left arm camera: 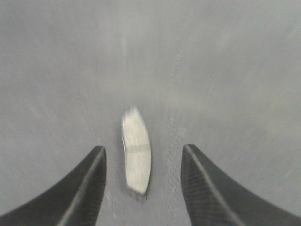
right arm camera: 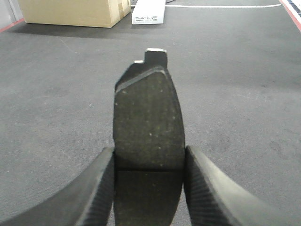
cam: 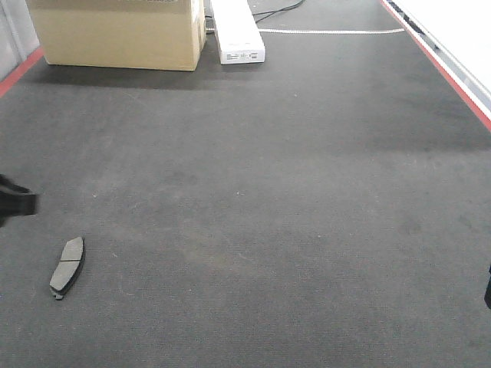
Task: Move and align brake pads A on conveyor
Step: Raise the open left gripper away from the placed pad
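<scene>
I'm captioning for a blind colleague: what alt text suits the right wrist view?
The right pincer grips a dark brake pad by its long edges, with the grey conveyor beyond. A cardboard box and a white box stand at the far end.

— What colours is the belt (cam: pixel 268 192) showing?
— It is showing dark grey felt, with red stripes (cam: pixel 445 73) running along the upper right and upper left edges.
— And the pad (cam: pixel 67 266) at lower left?
— It is showing mid-grey with a darker rim. The other pad (right arm camera: pixel 148 122), mid-frame at the right wrist, is looking near-black, finely speckled.
— Up top?
— A box (cam: pixel 115 34) is showing tan, a carton (cam: pixel 238 34) white.
</scene>
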You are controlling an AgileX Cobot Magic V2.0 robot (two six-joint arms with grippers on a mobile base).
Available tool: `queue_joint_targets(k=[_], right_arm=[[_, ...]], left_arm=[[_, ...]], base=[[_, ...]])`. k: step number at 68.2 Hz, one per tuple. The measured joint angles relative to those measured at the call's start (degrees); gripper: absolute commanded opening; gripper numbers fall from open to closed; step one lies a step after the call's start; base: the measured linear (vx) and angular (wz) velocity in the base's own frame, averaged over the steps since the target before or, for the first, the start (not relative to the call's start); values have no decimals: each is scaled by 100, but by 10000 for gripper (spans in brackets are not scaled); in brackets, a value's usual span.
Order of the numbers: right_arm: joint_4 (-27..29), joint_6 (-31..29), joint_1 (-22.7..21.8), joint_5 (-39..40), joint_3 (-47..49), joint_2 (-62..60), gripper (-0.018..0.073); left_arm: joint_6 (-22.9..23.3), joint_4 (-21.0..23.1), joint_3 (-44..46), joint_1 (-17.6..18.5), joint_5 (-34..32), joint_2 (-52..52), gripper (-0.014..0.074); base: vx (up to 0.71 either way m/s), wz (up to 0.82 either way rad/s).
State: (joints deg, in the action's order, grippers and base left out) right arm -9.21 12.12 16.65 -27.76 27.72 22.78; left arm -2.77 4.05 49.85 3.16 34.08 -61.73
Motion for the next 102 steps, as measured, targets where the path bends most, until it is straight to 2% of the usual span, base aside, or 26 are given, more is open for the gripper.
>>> queue_joint_targets(k=[10,23,37,48,102], right_arm=[[0,0,0,0,0,0,-7],[0,0,0,0,0,0,-7],[0,0,0,0,0,0,-7],[0,0,0,0,0,0,-7],[0,0,0,0,0,0,-7]], left_arm=[[-12,0,-760,0,-234,1465,363],[-69,-17,-1627,0,-207,3215,363],[-92,-17,-2262,0,36,4471,363],[-92,-17,-2506,0,24,4681,363],[-92,-17,-2506,0,3,4694,363]], base=[[0,0],[0,0],[0,0],[0,0],[0,0]])
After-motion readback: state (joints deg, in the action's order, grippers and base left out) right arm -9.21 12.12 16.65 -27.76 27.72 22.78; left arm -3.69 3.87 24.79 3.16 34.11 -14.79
